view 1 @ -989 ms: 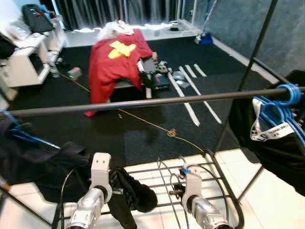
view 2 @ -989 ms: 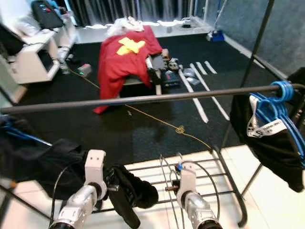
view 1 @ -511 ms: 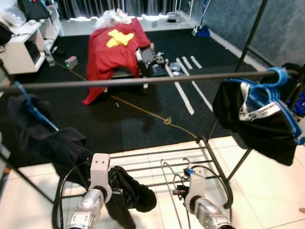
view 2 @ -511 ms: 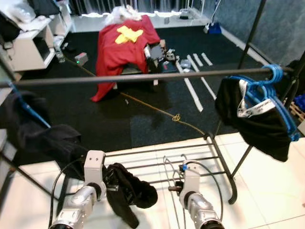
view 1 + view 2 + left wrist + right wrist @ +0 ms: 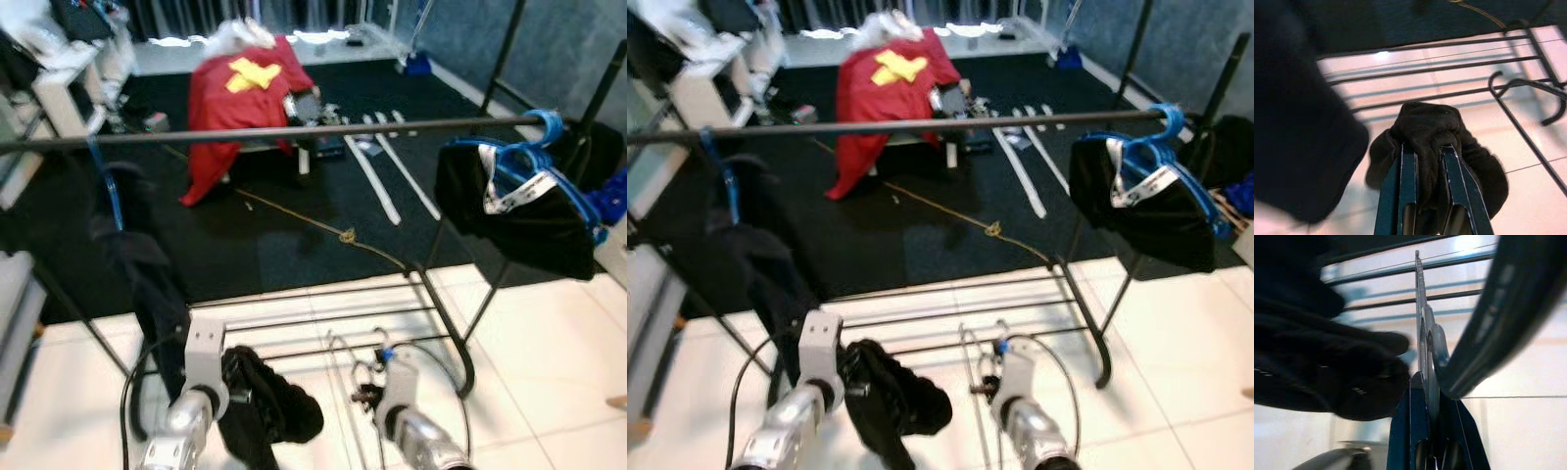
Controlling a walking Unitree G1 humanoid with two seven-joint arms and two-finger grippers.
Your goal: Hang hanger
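Standing before a dark metal clothes rail (image 5: 294,132), the robot carries its load low, well under the bar. The left gripper (image 5: 1426,152) is clenched on a bunched black cloth garment (image 5: 1431,128), apparently to keep the fabric gathered and off the floor. The right gripper (image 5: 1426,382) pinches a thin silver wire hanger (image 5: 1423,328) edge-on between its fingers, a hold that seems meant to keep the hook free for the bar. Garment and hanger sit just beside each other at waist level above the white tiled floor (image 5: 549,333); judging by this, the hanging itself is not yet done and both must be raised well up to the rail. Already on the rail are a black garment on blue plastic hangers (image 5: 519,196) at the right end and a dark garment on a blue hanger (image 5: 132,245) at the left, leaving the middle stretch bare. The rack's lower bars (image 5: 323,323) lie between the robot and the rail's footing and could snag a dangling sleeve. Beyond, on dark carpet, a red cloth with a yellow cross (image 5: 240,98) drapes over furniture beside white strips (image 5: 377,171) and a yellow cord (image 5: 333,230).
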